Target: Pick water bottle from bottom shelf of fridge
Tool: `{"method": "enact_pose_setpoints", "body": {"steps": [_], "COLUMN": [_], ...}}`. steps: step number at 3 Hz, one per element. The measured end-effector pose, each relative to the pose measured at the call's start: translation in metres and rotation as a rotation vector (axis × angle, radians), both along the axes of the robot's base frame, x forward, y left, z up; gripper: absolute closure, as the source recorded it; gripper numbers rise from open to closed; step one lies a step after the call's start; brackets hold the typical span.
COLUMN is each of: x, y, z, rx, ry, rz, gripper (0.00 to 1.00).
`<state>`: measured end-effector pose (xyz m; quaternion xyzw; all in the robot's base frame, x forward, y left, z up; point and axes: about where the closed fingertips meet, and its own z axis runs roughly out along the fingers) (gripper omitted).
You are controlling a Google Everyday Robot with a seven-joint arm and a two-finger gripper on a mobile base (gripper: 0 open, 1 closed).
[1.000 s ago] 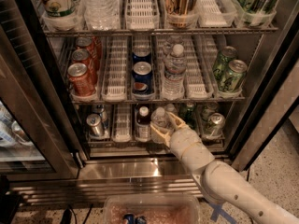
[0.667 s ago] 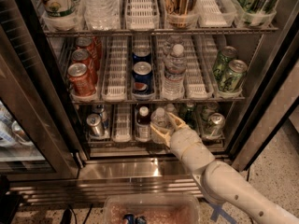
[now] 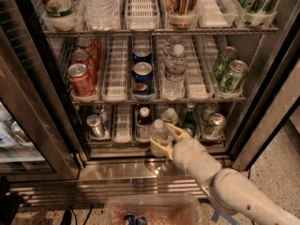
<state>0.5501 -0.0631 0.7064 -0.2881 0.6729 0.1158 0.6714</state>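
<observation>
Low at six o'clock of the stainless-steel glass-door fridge, the cream two-finger pincer grasps the small clear ribbed water bottle at the front edge of the bottom wire shelf, with a white-capped dark-liquid bottle at its eleven o'clock.

The bottom shelf of the fridge carries white lane trays side by side. From the left stand a silver can, a bare tray and a dark bottle with a white cap. Next is the water bottle at the front edge, a second clear bottle behind it. Further right are a green bottle and a green can. The gripper sits at the water bottle, low against the shelf's front.
</observation>
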Motion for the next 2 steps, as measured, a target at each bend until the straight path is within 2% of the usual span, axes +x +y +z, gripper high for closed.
{"method": "enact_pose_setpoints", "body": {"steps": [1,2], "x": [-0.042,-0.069], "y": [0.021,0.044], "z": [-0.003,0.007], "rx": [-0.036,-0.101], "ry": [0.078,0.118], "rz": [0.150,0.302], "gripper": [1.00,1.00]}}
